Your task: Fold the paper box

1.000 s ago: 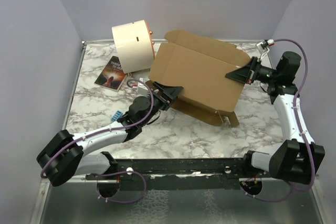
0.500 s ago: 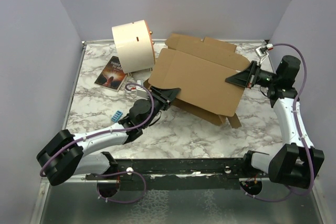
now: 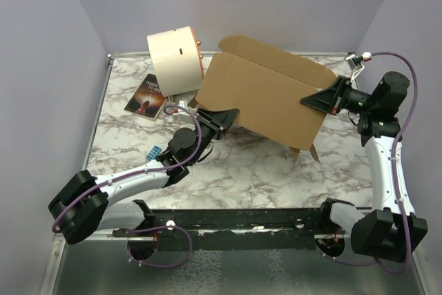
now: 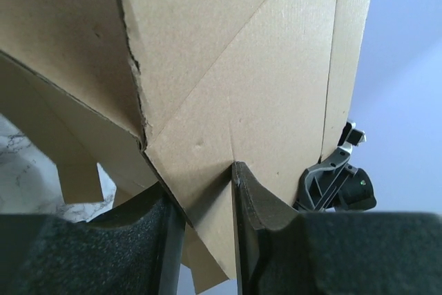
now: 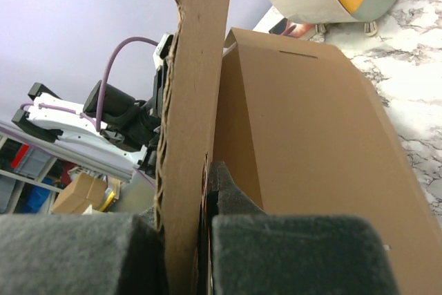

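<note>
A: Where is the paper box (image 3: pixel 266 98)?
B: It is lifted over the far right part of the tabletop (image 3: pixel 242 170), with its big panel tilted and the high side toward the far edge. 2 small tabs hang from its near edge. I cannot tell whether they touch the marble. Its far left corner is just beside the cream drum (image 3: pixel 176 60).
A: And the hands?
B: Both are clamped on it. The left hand (image 3: pixel 224 117) pinches the near left corner, and the wrist view shows cardboard filling the gap between its fingers (image 4: pixel 259 240). The right hand (image 3: pixel 312 99) is closed tight on the thin right edge.
A: Which arm is nearer?
B: Neither, since each holds an end. The long axis runs left to right between the 2 hands.
A: What does the next fold turn on?
B: I judge 1 hand must anchor while the other swings its flap about a crease crossing that axis. Pulling along the axis could tear the corner.
</note>
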Robot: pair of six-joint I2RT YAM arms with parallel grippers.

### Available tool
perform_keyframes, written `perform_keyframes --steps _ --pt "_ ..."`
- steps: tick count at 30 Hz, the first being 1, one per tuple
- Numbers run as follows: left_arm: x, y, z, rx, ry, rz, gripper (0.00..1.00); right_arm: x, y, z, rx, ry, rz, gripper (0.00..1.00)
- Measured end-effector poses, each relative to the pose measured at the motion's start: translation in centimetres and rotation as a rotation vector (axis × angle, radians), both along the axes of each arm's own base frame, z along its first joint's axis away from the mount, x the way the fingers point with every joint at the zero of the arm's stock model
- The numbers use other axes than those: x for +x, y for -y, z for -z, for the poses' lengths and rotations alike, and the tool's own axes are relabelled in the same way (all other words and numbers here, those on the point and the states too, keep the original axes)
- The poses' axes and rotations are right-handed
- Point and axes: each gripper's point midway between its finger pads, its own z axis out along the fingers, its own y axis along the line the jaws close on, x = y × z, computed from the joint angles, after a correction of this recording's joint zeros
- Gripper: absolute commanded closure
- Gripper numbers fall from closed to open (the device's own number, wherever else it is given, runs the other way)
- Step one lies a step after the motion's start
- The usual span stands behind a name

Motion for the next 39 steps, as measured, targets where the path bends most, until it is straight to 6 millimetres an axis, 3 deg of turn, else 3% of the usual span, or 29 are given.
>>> perform_keyframes --steps 2,5,6,13,20,26,29,35,39 --pt "0.0 0.0 -0.2 -0.005 0.006 0.000 1.00 0.0 0.1 -0.1 -0.005 0.012 0.006 0.99" --pt "0.0 0.0 -0.5 -0.014 0.016 -0.002 0.58 0.2 0.1 0.1 -0.001 0.011 0.018 0.99" --pt "0.1 0.0 -0.5 -0.018 0.018 -0.003 0.51 0.3 0.2 0.2 0.002 0.009 0.023 0.99" --pt "-0.8 1.1 -0.3 -0.029 0.021 0.049 0.44 0.5 -0.1 -0.1 0.041 0.004 0.030 0.99" --pt "-1.9 3.8 0.0 -0.034 0.057 0.121 0.45 1.0 -0.2 0.1 0.081 -0.023 0.057 0.99" --pt "-1.7 6.7 0.3 0.001 0.083 0.143 0.55 1.5 0.0 0.9 0.117 -0.072 0.094 0.99" --pt "-1.4 7.4 0.6 0.008 0.083 0.142 0.82 1.6 0.1 1.0 0.126 -0.081 0.101 0.99" --pt "-1.2 7.4 -1.2 -0.055 0.121 0.123 0.99 2.7 1.0 1.9 0.140 -0.115 0.176 0.99" --pt "-1.2 7.3 -1.8 -0.071 0.134 0.123 1.00 3.1 1.2 2.7 0.138 -0.148 0.211 0.99"
